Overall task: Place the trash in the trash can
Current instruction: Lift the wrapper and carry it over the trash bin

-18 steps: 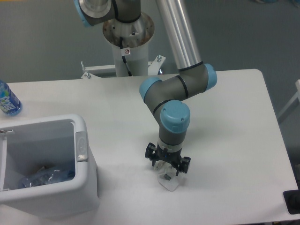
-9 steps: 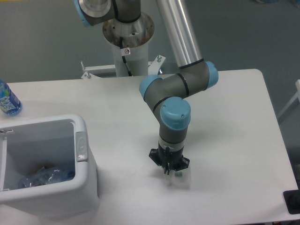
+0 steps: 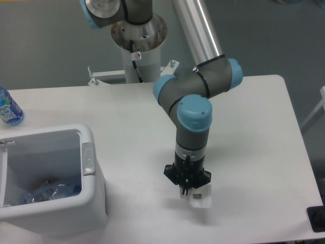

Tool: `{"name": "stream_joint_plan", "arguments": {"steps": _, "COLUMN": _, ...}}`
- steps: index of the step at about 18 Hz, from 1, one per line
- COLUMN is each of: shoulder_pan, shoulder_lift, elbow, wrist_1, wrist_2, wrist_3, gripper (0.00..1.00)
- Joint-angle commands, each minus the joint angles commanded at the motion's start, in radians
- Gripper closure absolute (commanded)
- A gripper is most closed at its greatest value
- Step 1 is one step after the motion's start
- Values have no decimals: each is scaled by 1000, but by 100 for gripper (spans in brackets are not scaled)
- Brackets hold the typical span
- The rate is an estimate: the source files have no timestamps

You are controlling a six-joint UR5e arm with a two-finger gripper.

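Observation:
My gripper points straight down over the front middle of the table, its fingers drawn together to a narrow point. A small crumpled white-clear wrapper, one piece of the trash, hangs at the fingertips and seems pinched between them. The white trash can stands at the front left, well to the left of the gripper, with its grey latch facing the arm. Inside it lies the other piece of trash, a crushed bluish clear bottle.
An uncrushed bottle with a blue label stands at the table's far left edge behind the bin. The arm's base column rises behind the table's back edge. A dark object sits at the front right corner.
The gripper's fingers closed from a wide spread around the wrapper to a narrow point. Gripper and wrapper then shifted right and toward the front edge, and the wrist now looks larger.

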Motion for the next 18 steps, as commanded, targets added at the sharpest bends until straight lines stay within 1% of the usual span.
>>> {"name": "stream_joint_plan", "arguments": {"steps": 2, "shoulder_pan": -11, "shoulder_lift": 20, "elbow": 57, "wrist_1": 0, "wrist_2": -38, "wrist_3": -126, "gripper": 92}}
{"name": "stream_joint_plan", "arguments": {"steps": 3, "shoulder_pan": -24, "shoulder_lift": 37, "elbow": 81, "wrist_1": 0, "wrist_2": -63, "wrist_3": -187, "gripper": 92}}
{"name": "stream_joint_plan", "arguments": {"steps": 4, "shoulder_pan": -32, "shoulder_lift": 67, "elbow": 95, "wrist_1": 0, "wrist_2": -92, "wrist_3": -226, "gripper": 92}}
{"name": "stream_joint_plan", "arguments": {"steps": 6, "shoulder_pan": -43, "shoulder_lift": 127, "elbow": 106, "wrist_1": 0, "wrist_2": -143, "wrist_3": -281, "gripper": 92}}
{"name": "stream_joint_plan", "arguments": {"steps": 8, "shoulder_pan": -69, "shoulder_lift": 181, "elbow": 108, "wrist_1": -2, "wrist_2": -176, "wrist_3": -347, "gripper": 92}}
{"name": "stream_joint_plan", "arguments": {"steps": 11, "shoulder_pan": -127, "shoulder_lift": 238, "elbow": 97, "wrist_1": -3, "wrist_2": -193, "wrist_3": -392, "gripper": 92}}
{"name": "stream_joint_plan", "arguments": {"steps": 13, "shoulder_pan": -188, "shoulder_lift": 253, "elbow": 92, "wrist_1": -6, "wrist_2": -192, "wrist_3": -396, "gripper": 91}}
{"name": "stream_joint_plan", "arguments": {"steps": 14, "shoulder_pan": -211, "shoulder_lift": 259, "elbow": 91, "wrist_1": -9, "wrist_2": -190, "wrist_3": -396, "gripper": 89}}
{"name": "stream_joint_plan", "arguments": {"steps": 18, "shoulder_pan": -300, "shoulder_lift": 253, "elbow": 79, "wrist_1": -11, "wrist_2": -184, "wrist_3": -404, "gripper": 88}}
